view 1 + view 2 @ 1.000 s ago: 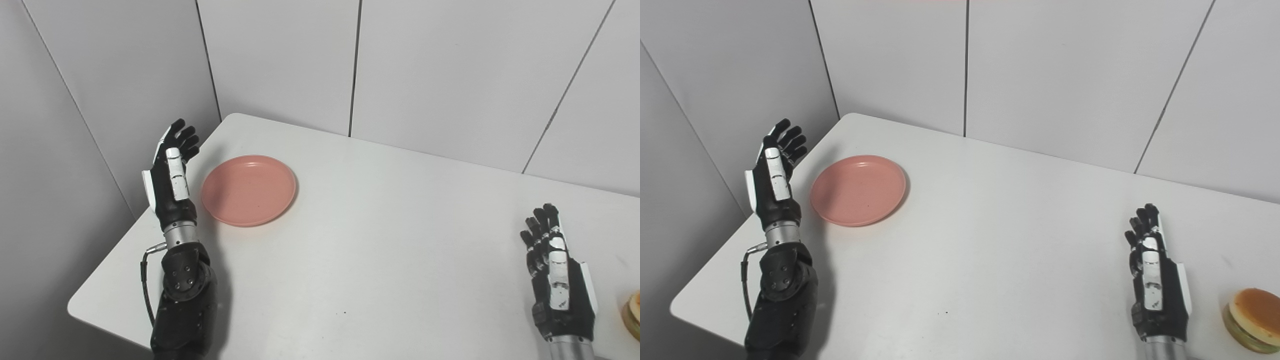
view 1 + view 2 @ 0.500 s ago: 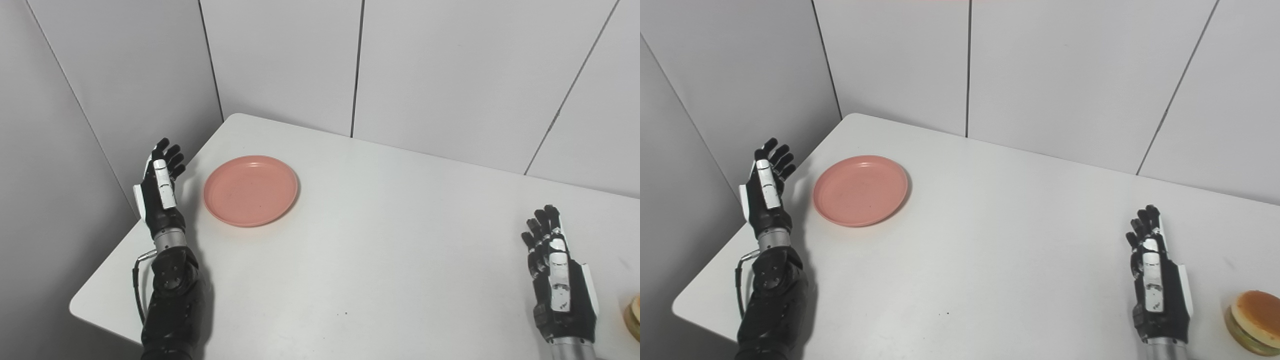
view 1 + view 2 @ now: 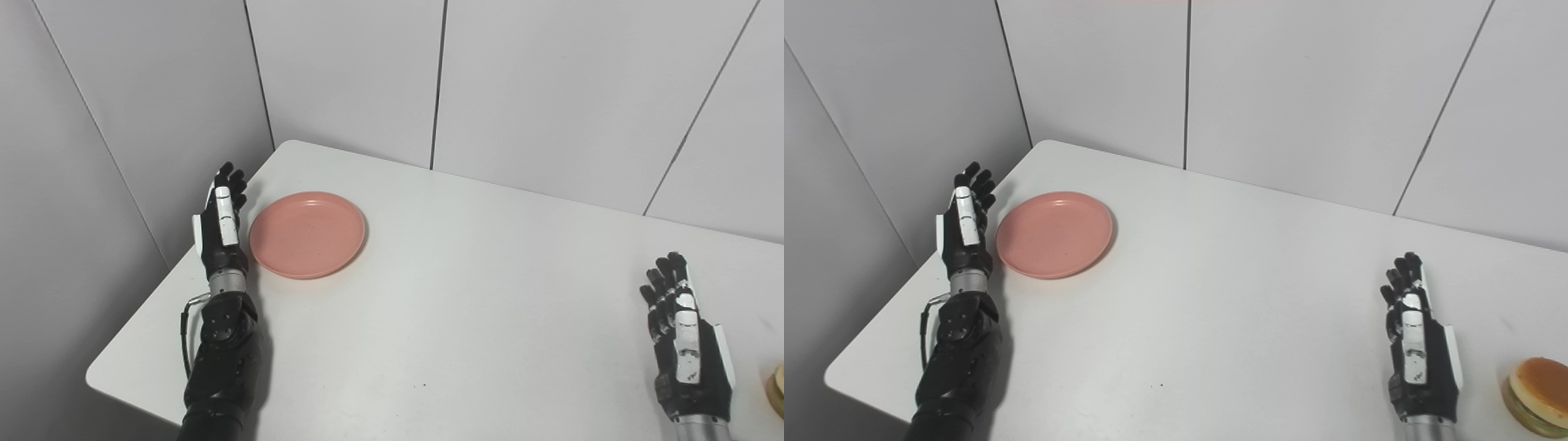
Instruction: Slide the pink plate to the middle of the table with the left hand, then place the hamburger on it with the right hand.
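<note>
The pink plate (image 3: 307,234) lies flat near the table's far left corner. My left hand (image 3: 220,226) stands upright on edge just left of the plate's rim, open, fingers straight and pointing away; whether it touches the rim I cannot tell. My right hand (image 3: 1418,349) rests open near the front right of the table, holding nothing. The hamburger (image 3: 1536,387), a brown bun over a green layer, sits at the right edge, a little right of that hand; the left eye view shows only a sliver of the hamburger (image 3: 776,387).
The white table (image 3: 478,294) has a rounded corner behind the plate and its left edge runs just beside my left arm. Grey wall panels (image 3: 343,73) stand close behind and to the left.
My left hand shifted a little to the left, then came back right and now stands close beside the plate's left rim. Plate, hamburger and right hand have stayed put.
</note>
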Tool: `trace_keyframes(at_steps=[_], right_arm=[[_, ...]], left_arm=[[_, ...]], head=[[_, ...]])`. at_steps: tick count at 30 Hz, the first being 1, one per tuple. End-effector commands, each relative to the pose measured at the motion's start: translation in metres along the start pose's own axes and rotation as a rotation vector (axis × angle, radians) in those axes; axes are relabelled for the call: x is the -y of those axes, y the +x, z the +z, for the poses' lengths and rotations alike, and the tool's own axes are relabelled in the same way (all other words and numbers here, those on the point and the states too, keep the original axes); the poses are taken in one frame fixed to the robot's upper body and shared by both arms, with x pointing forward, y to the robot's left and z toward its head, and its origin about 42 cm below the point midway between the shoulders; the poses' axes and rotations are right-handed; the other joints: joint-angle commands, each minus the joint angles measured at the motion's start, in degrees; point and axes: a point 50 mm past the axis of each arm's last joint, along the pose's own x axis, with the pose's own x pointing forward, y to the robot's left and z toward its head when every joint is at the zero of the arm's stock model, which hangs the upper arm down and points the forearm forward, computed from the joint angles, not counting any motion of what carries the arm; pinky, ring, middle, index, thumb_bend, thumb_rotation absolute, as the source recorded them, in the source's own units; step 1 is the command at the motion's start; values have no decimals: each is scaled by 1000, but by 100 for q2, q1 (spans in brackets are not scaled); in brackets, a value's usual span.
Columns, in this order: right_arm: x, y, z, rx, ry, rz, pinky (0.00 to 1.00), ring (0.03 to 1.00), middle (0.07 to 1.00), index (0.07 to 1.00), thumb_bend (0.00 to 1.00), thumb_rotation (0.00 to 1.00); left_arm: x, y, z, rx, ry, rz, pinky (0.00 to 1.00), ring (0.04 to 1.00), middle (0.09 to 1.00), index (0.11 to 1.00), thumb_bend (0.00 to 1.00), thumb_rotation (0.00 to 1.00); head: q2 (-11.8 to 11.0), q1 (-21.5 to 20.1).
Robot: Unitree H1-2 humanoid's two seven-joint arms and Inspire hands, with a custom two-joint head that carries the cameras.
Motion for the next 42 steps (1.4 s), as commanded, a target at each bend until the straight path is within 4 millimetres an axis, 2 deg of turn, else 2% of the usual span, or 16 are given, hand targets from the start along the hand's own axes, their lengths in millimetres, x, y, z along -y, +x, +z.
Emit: trace_keyframes(at_steps=[1,3,9,12,18,22,29,36,38,42], right_arm=[[11,-31,-26,-92,3,-36,1000,1000,1000,1000,535,932],[11,-31,-25,-93,-2,-36,1000,1000,1000,1000,535,941],[11,-30,-26,-94,18,-38,1000,1000,1000,1000,538,908],[11,-30,-26,-100,10,-42,1000,1000,1000,1000,573,910],[10,-30,-24,-90,7,-44,1000,1000,1000,1000,546,922],[10,-30,-25,-89,15,-48,1000,1000,1000,1000,563,907],[9,-29,-28,-88,12,-47,1000,1000,1000,1000,558,915],[8,-28,-31,-86,20,-41,1000,1000,1000,1000,600,893],[6,-27,-31,-87,34,-43,1000,1000,1000,1000,606,868],[6,-27,-31,-85,15,-22,1000,1000,1000,1000,589,908]], left_arm=[[7,-7,-4,-30,-16,-43,927,906,891,867,658,1000],[11,-9,-4,-61,-36,-42,915,908,892,867,688,1000],[21,-15,-3,-96,-57,-103,882,904,896,876,668,1000],[26,-18,-3,-120,-66,-132,892,915,904,886,689,1000],[33,-22,-4,-161,-68,-191,891,898,890,878,689,1000],[38,-25,-5,-184,-90,-219,891,888,876,864,697,1000],[53,-33,-1,-195,-97,-276,887,886,875,866,639,1000],[73,-48,-3,-206,-85,-392,871,891,886,878,673,1000],[80,-53,-3,-220,-87,-412,887,902,894,884,651,1000],[91,-64,-7,-242,-71,-438,885,885,877,865,640,1000]], head=[[6,6],[11,-2],[11,-24],[11,-24],[5,-82],[2,-126],[40,-251],[92,-329],[106,-346],[125,-359]])
